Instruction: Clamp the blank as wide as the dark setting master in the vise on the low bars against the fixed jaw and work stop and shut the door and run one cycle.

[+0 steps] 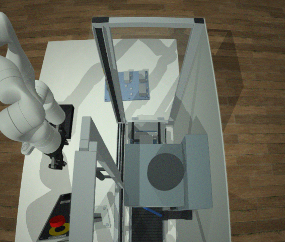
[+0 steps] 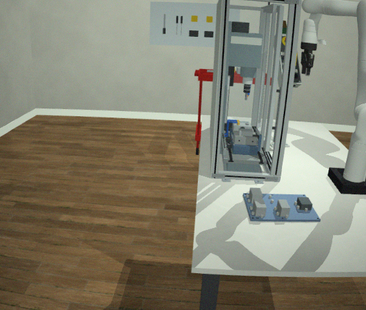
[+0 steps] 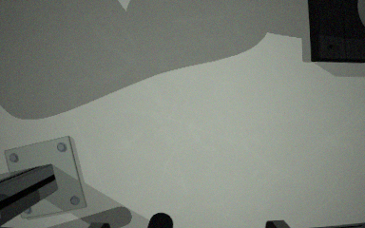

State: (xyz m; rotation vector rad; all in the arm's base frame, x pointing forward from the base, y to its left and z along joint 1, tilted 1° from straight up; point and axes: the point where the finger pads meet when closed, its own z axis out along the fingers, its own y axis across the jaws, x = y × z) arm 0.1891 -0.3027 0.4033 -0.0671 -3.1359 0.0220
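Note:
My gripper point(image 1: 56, 166) point(image 2: 306, 72) is open and empty, high above the table between the robot base and the control column; its fingertips edge into the bottom of the wrist view. The dark setting master point(image 2: 304, 203) and three light grey blanks point(image 2: 255, 194) point(image 2: 258, 208) point(image 2: 282, 207) stand on the blue plate point(image 1: 127, 95) point(image 2: 300, 216). Their widths are hard to compare. The vise point(image 2: 246, 137) is inside the guard; I see no blank in it, and its bars are too small to tell. The door handle point(image 1: 100, 175) is on the guard's robot side. VISE AIR and CYCLE START are not discernible.
The control column's tilted panel point(image 1: 56, 206) bears a red emergency stop point(image 1: 57, 221). A bolted foot plate point(image 1: 105, 222) point(image 3: 70, 163) lies beside the guard. The guard's beam point(image 1: 82, 187) rises between gripper and machine head point(image 1: 142, 172). The black robot base point(image 1: 69, 118) point(image 3: 332, 49) stands behind.

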